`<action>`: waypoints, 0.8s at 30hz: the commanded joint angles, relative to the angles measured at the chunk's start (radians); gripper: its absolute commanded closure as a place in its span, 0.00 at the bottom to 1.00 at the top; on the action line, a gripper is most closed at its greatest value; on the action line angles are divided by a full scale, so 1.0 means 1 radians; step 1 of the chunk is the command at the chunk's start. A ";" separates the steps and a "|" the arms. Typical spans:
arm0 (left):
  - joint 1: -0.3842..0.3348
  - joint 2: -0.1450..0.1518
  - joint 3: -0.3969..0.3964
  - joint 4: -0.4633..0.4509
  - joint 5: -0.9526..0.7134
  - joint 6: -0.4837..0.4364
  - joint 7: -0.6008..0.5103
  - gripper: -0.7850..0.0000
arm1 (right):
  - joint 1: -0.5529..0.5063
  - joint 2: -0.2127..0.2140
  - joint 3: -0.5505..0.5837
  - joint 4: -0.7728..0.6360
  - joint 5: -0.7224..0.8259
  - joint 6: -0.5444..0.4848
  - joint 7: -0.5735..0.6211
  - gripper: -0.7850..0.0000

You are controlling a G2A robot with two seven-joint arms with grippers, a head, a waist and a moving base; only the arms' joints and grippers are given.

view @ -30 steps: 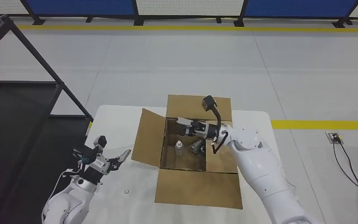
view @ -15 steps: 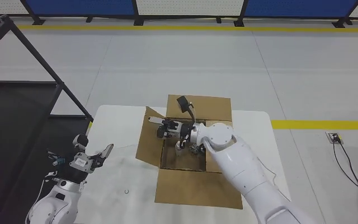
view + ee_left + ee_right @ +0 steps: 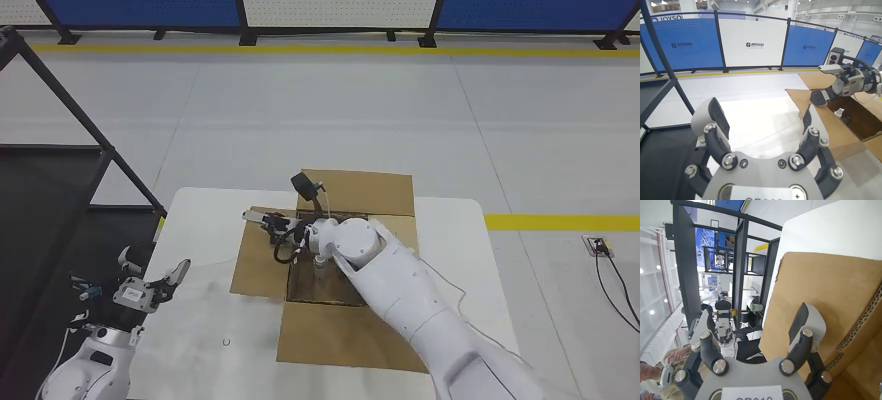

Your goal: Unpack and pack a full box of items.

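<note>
Facing upward, the box [image 3: 352, 342] has the spread right gripper [image 3: 819, 84] over its left flap [image 3: 258, 268]; left gripper [image 3: 761, 108] spread.

Overhead looking down, wrist cameras share box [image 3: 355, 335]

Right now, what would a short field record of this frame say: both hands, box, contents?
left hand: open, empty, at the table edge, apart from the box
right hand: open, at the box's side flap
box: cardboard, flaps open, on the table
contents: white-capped bottle upright inside; rest hard to make out
</note>
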 commanded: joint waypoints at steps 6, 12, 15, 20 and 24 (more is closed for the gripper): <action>-0.017 0.002 0.004 0.016 -0.003 -0.010 -0.016 0.00 | 0.025 -0.033 -0.017 0.069 -0.020 0.007 -0.022 0.00; -0.028 0.003 0.004 0.028 -0.008 -0.014 -0.019 0.00 | 0.040 -0.050 -0.016 0.108 -0.028 0.001 -0.021 0.00; -0.029 0.003 0.002 0.030 -0.010 -0.015 -0.016 0.00 | 0.045 -0.057 -0.015 0.120 -0.035 0.002 -0.018 0.00; -0.023 0.004 -0.001 0.029 -0.015 -0.015 -0.011 0.00 | 0.052 -0.065 -0.012 0.131 -0.045 -0.006 -0.016 0.00; -0.017 0.002 -0.001 0.022 -0.024 0.004 -0.001 0.00 | 0.057 -0.068 -0.004 0.142 -0.047 -0.017 -0.014 0.00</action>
